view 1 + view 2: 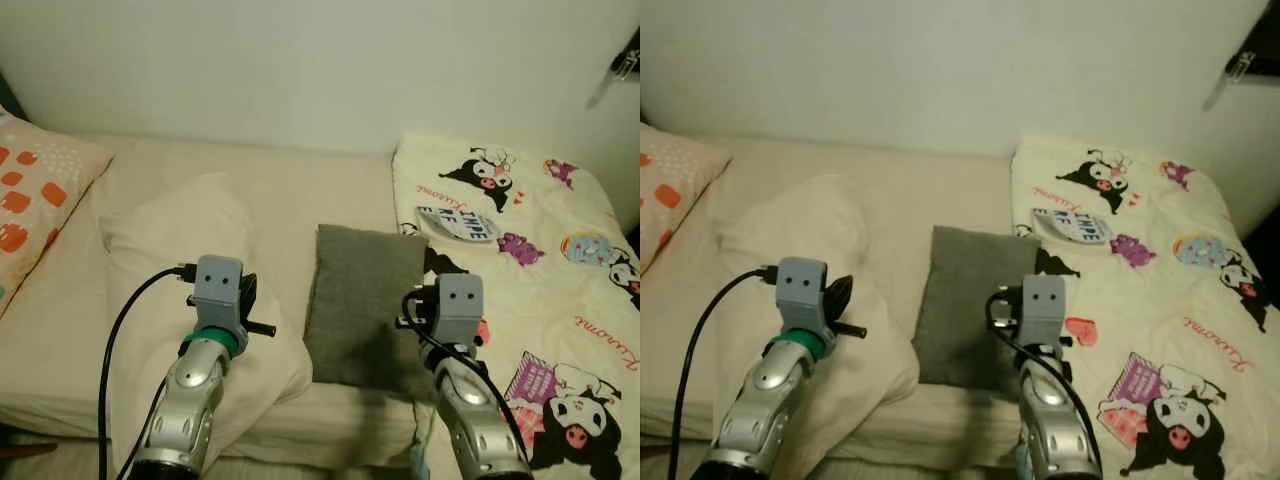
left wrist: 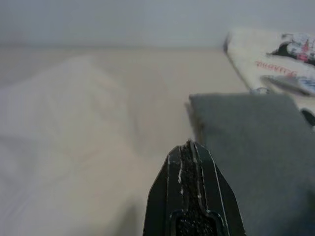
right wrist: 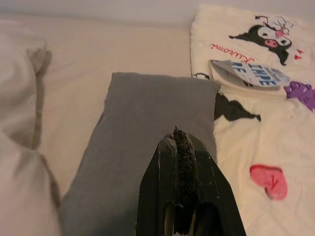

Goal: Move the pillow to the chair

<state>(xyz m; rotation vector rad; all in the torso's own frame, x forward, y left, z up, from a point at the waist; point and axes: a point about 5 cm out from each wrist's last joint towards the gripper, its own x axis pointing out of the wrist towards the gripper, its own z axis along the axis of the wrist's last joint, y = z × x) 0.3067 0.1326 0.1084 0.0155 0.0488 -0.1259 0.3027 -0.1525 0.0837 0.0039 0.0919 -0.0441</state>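
A plain pale wall backs the bed, lit dimly. A cream sheet covers the bed; a cartoon-print blanket lies on it.

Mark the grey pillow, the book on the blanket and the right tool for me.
grey pillow (image 1: 360, 300), left eye view, middle of its top face.
book (image 1: 457, 222), left eye view, its cover.
right tool (image 3: 183, 142), right wrist view, shut tips.
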